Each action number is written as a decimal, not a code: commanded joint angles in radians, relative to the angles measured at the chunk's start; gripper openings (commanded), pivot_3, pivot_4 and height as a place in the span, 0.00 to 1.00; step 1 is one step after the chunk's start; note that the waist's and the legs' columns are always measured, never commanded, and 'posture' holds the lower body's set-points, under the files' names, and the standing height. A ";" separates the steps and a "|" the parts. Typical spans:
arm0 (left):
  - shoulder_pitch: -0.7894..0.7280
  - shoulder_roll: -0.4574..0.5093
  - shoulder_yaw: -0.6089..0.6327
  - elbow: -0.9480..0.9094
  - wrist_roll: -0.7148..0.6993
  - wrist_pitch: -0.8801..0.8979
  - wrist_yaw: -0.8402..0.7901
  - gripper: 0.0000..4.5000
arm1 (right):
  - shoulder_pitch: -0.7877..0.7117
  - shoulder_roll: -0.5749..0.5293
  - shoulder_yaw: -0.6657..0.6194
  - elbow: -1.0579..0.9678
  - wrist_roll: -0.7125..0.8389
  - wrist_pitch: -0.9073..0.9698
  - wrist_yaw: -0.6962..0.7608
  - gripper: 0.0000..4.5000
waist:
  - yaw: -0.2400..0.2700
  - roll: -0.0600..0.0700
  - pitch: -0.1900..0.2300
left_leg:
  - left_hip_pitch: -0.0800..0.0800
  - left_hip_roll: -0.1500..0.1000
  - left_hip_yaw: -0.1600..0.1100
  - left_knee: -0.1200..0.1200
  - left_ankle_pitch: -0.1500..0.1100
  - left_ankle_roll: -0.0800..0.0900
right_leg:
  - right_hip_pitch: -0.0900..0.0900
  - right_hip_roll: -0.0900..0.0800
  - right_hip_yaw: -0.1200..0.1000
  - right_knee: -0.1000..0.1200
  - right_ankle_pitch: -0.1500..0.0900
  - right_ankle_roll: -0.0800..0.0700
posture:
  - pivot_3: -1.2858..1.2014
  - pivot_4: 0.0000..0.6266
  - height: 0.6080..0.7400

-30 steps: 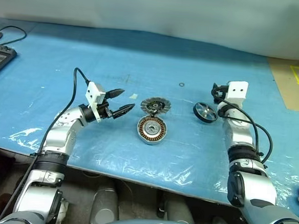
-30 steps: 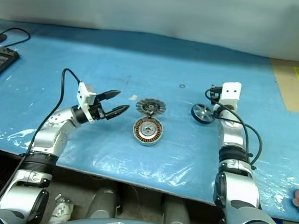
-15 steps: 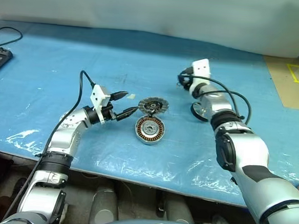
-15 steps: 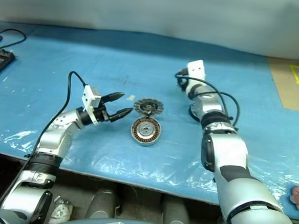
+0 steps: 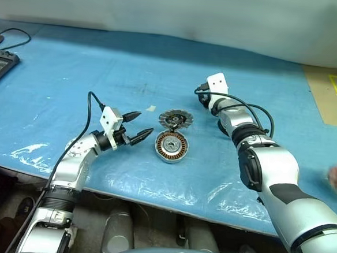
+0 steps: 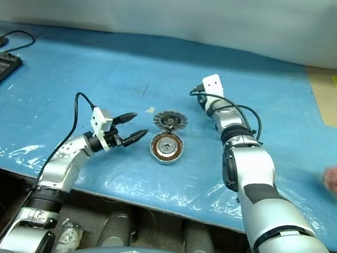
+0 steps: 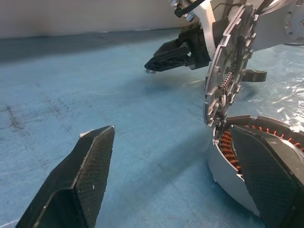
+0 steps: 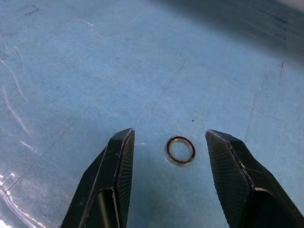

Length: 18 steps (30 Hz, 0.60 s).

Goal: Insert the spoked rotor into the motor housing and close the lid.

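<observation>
Hovering open and empty, right pincer (image 8: 166, 183) straddles small metal ring (image 8: 180, 150); left pincer (image 5: 135, 127) gapes empty beside copper-wound round motor housing (image 5: 170, 146).

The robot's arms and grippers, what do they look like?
Both arms are silver-grey metal segments with black joint bands. The left gripper and right gripper each have two black, textured, pointed fingers. A white block sits at each wrist, with a black cable looping along each forearm.
</observation>
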 commanded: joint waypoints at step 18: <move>0.017 0.025 0.011 -0.064 0.000 -0.001 0.031 0.91 | -0.004 0.009 -0.141 -0.005 0.047 0.086 -0.045 0.55 | 0.000 0.000 0.000 | -0.006 0.000 0.000 0.002 0.000 0.000 | -0.007 0.000 0.000 0.003 0.000 0.000 | 0.52 0.24 1.00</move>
